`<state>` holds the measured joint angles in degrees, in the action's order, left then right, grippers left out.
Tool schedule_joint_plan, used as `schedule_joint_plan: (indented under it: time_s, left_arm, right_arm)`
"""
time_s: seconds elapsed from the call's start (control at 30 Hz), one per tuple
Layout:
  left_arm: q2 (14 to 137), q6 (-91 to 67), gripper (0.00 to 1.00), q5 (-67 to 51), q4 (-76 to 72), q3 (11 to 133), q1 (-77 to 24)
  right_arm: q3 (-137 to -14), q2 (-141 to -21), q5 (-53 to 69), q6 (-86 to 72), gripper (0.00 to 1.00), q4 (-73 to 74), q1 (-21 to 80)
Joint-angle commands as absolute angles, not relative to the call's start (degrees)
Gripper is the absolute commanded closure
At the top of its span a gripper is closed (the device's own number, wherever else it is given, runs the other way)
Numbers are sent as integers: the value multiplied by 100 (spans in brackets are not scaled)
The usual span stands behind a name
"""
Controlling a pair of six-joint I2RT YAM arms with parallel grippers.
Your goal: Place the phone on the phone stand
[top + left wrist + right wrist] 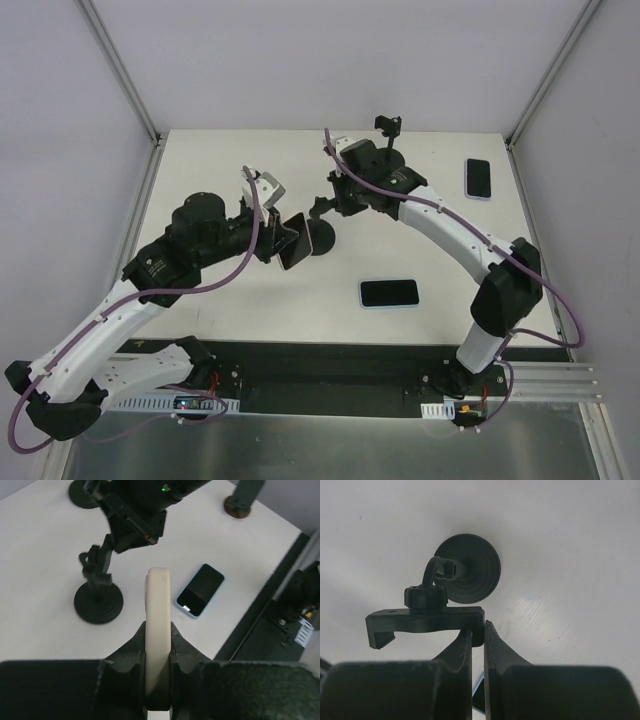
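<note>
Phone (157, 590) is held edge-up, pinched in the left claw (158, 632), above the surface (40, 555) and just beside the stand (470, 570), whose cradle (425, 620) is pinched by the right claw (478, 632). Delivery seems under way; next, it must be aligned and lowered squarely into the cradle.

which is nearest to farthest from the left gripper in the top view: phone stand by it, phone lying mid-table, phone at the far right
1. phone stand, just right of the left gripper
2. mid-table phone, nearer the arm bases
3. far-right phone, out on the right side
</note>
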<state>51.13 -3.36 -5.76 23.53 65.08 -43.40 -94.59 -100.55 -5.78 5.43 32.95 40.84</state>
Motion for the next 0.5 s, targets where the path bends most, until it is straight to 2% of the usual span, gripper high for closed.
schedule_joint_plan:
  time_s: [0.0, 0.3, 0.47]
  left_arm:
    - [5352, -176, 100, -2406, 1468, 6679, -4324]
    - [6450, 552, 100, -3339, 977, 7207, -4324]
    - [6942, 1027, 100, -4559, 167, 7206, -4289]
  right_arm:
    - [-8983, -9282, 956, 1212, 99, 3138, 4140]
    - [-8420, -8921, 1687, 1573, 99, 2997, 4140]
    - [-8350, -8895, 2205, 1819, 99, 2979, 4140]
